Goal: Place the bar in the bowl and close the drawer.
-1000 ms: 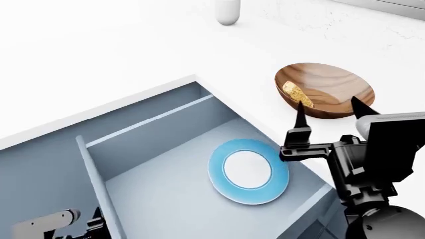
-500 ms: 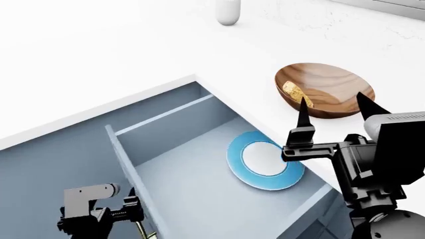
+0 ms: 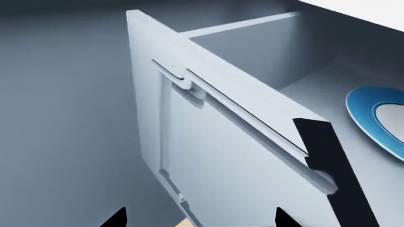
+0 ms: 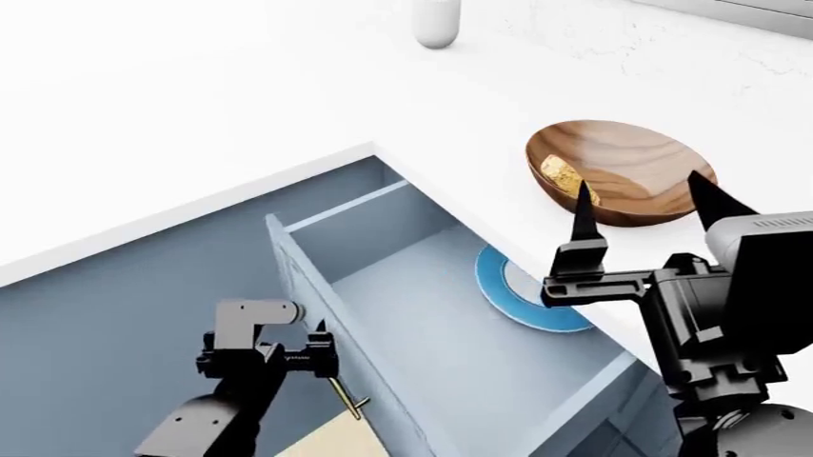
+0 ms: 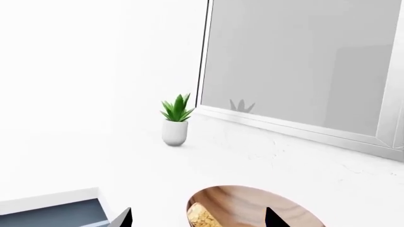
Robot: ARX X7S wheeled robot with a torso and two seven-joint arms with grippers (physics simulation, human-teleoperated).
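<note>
1. The bar (image 4: 561,177) lies inside the bowl (image 4: 623,173), against its left inner wall; the right wrist view shows its grainy end (image 5: 201,217) at the bowl's (image 5: 252,205) near side.
2. The bowl stands on the white surface (image 4: 254,105), just beyond the drawer's right rear corner, close to the surface's front edge.
3. The drawer (image 4: 420,314) is partly open; its paneled front (image 3: 208,156) faces the left claw.
4. A blue-rimmed plate (image 4: 521,290) lies in the drawer against its right wall, half hidden under the surface's edge.
5. The left claw (image 4: 286,360) is at the outer face of the drawer front, near its top edge; its tips (image 3: 198,220) are spread apart and hold nothing.
6. The right claw (image 4: 642,205) hovers over the bowl's near rim, fingers wide apart and empty.
7. A small potted plant (image 5: 176,118) stands at the surface's far edge, beside a window (image 5: 303,66).
</note>
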